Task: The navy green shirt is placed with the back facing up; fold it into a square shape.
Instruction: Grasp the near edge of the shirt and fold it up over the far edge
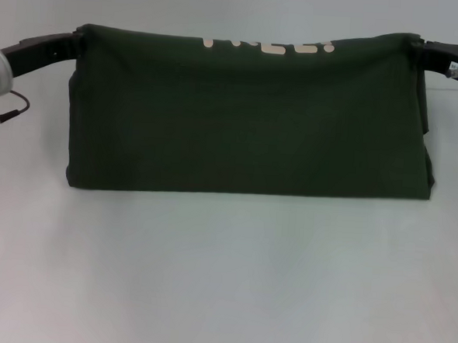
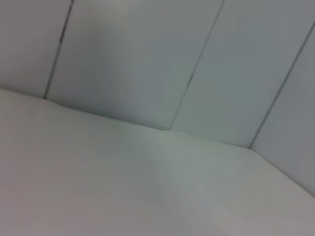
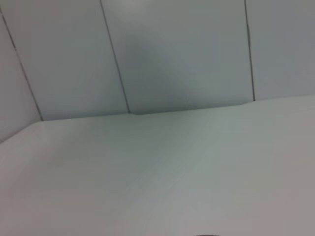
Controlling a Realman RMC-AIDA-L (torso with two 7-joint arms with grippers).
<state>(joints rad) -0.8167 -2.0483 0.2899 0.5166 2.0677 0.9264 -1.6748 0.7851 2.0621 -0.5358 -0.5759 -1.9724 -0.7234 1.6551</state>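
While the shirt (image 1: 251,122) hangs stretched between us, we hold it up off the table (image 1: 222,280) by its top edge, lower hem near or touching the surface. Our left gripper (image 1: 80,36) pinches the shirt's left upper corner and our right gripper (image 1: 417,45) pinches the right upper corner. Cream lettering (image 1: 268,43) peeks over the top fold. Both wrist views show only bare table and wall panels (image 2: 147,59).

White table (image 1: 222,280), plain matte top, fills head view; wrist views show it running to a panelled wall (image 2: 147,59). On it: navy green shirt (image 1: 247,126), lower fold edge resting on the surface, upper part prob. raised off it.
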